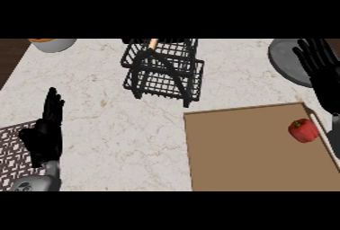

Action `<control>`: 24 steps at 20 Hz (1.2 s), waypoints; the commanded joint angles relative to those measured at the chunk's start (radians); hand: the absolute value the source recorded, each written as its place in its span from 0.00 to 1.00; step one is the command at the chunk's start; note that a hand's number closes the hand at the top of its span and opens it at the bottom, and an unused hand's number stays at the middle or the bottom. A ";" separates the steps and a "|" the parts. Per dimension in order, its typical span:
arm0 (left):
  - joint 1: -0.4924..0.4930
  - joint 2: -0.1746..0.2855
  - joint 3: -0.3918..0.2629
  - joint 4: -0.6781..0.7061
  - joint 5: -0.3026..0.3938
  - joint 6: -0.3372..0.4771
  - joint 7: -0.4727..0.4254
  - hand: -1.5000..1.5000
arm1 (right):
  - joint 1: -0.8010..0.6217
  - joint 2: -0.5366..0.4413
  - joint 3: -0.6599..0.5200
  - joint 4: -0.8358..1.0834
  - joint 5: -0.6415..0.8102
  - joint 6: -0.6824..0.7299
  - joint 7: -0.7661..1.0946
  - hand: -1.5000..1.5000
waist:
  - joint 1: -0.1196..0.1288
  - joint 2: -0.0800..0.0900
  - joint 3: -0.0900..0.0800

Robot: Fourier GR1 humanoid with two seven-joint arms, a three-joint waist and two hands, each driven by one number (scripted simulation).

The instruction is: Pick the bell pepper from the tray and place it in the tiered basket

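Nearest the lower edge, the left hand (45, 137) stood at the left side of the marble counter (113, 134). Its fingers were straight and pointing away, open and holding nothing, with the grey forearm below it. Beside it on the left lay a dark latticed mat (12, 150), partly under the hand.

To the right, a flat brown tray (246, 152) filled the near right corner of the counter. The red bell pepper (303, 130) sat upright on it, close to the tray's far right corner and well apart from the left hand.

The right hand (325, 76) rose along the right edge, just beyond the pepper, fingers spread and straight, open and gripping nothing. Its fingertips lay over a grey plate (284, 58) at the far right; the wrist passed just beside the pepper, and whether it touched could not be told.

Farther back, near the middle, stood the black wire tiered basket (163, 72), its two tiers offset from each other. A pale stick-like thing (153, 43), perhaps a handle, showed at its upper tier. At the far left corner was a grey bowl (53, 45) with something orange in it.
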 commanded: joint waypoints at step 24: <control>-0.107 -0.029 -0.155 0.003 0.187 -0.344 0.214 0.50 | 0.328 -0.230 -0.405 0.624 -0.203 0.916 -0.346 0.00 | 0.032 0.028 -0.010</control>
